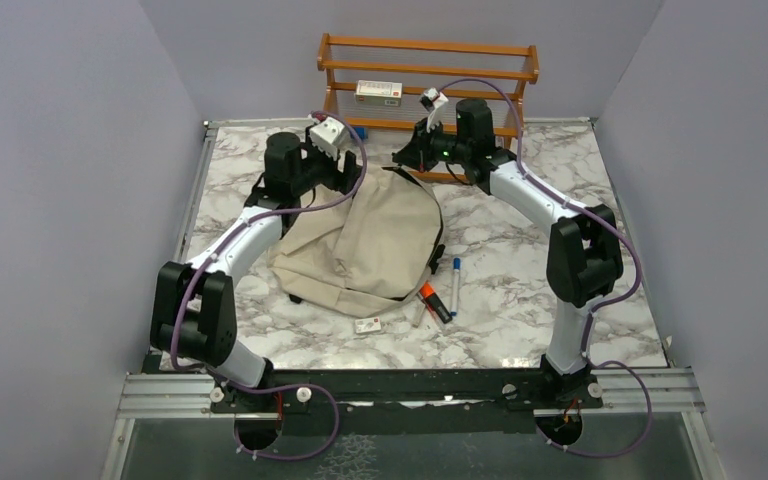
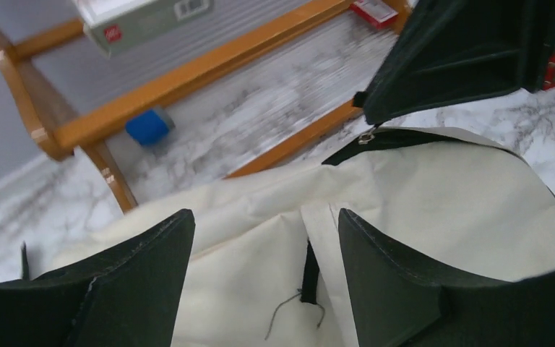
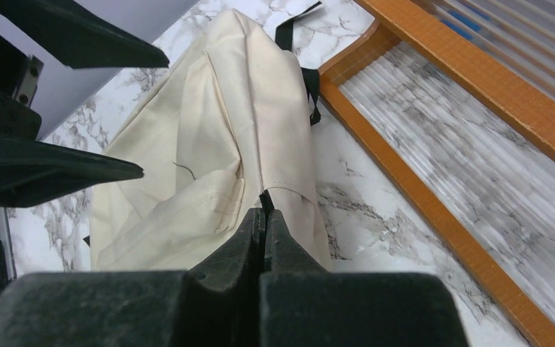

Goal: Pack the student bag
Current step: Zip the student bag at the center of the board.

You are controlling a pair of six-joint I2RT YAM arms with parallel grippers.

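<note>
The student bag (image 1: 365, 250), cream fabric with black straps, lies slumped in the middle of the marble table. It also shows in the left wrist view (image 2: 441, 210) and the right wrist view (image 3: 209, 144). My right gripper (image 3: 264, 213) is shut on a thin black tab at the bag's far top edge; it also shows in the top view (image 1: 403, 157). My left gripper (image 2: 264, 224) is open just above the bag's top, a short black strap (image 2: 308, 275) between its fingers, touching nothing. In the top view it (image 1: 350, 175) is beside the right gripper.
A wooden rack (image 1: 430, 80) stands at the back with a box (image 1: 378, 92) on it and a blue block (image 2: 148, 125) under it. Markers (image 1: 435, 300), a blue pen (image 1: 455, 285) and a small white item (image 1: 368, 325) lie in front of the bag.
</note>
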